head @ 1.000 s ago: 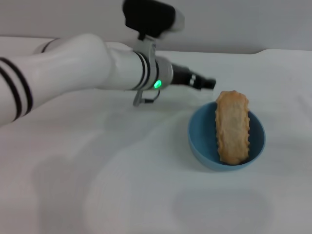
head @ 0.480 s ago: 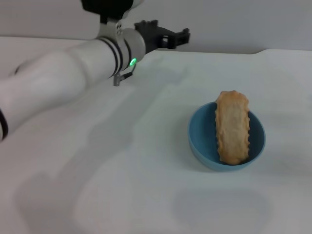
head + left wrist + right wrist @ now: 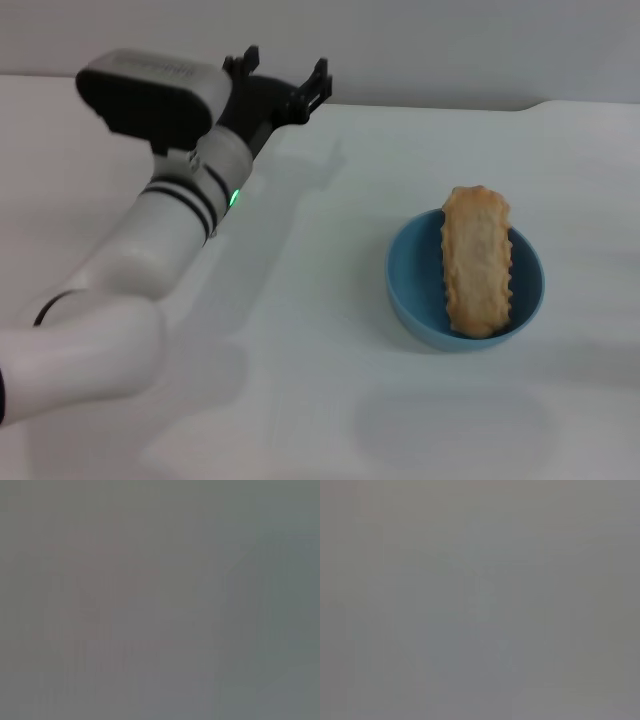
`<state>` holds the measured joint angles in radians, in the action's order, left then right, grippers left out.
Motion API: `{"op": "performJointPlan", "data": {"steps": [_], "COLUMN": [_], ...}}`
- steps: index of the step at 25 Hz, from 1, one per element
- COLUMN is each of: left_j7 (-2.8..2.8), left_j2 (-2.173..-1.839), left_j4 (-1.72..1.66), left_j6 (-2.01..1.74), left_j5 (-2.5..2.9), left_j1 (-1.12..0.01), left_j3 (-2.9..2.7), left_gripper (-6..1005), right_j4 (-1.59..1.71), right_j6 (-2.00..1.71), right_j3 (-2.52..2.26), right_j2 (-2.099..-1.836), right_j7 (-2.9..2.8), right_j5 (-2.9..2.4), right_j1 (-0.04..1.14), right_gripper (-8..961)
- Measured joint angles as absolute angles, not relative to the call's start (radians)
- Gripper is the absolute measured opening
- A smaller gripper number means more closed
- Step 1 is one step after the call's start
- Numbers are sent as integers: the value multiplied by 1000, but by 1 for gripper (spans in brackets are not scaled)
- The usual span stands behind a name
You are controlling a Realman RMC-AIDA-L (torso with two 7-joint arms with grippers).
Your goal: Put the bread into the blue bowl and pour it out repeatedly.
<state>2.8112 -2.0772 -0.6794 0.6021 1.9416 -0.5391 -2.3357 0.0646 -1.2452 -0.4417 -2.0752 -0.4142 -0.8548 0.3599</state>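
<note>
One ridged orange-and-cream toy loaf (image 3: 477, 262) in glossy light-blue bowl (image 3: 410, 285), white tabletop (image 3: 330, 400) right | left end effector (image 3: 283, 82) near far edge, fingers apart, empty.

The left arm (image 3: 150, 260) is fat, round and shiny white. Black rings go around it near the wrist, and a small green light (image 3: 233, 197) glows there. A black box with rounded corners (image 3: 150, 100) sits on the wrist. The left gripper (image 3: 283, 72) is black, with two short, notched fingers (image 3: 316, 82).
</note>
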Motion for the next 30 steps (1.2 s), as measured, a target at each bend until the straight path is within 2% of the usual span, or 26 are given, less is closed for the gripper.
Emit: {"op": "performJointPlan", "data": {"steps": [8, 30], "left_j7": [2875, 2878], "left_j2": [-2078, -2075], "left_j4": [-651, -642], "left_j6": [692, 688], "left_j5": [1942, 1944], "left_j1": [-490, -492], "left_j3": [-2415, -2426], "left_gripper": [867, 867], "right_j4": [21, 10], "right_j6": [-1232, -1233], "right_j3": [-442, -442], "right_j2": [-2076, -2077], "right_j7": [-412, -410], "right_j5": [-810, -807], "right_j1": [353, 364], "right_gripper": [670, 670]}}
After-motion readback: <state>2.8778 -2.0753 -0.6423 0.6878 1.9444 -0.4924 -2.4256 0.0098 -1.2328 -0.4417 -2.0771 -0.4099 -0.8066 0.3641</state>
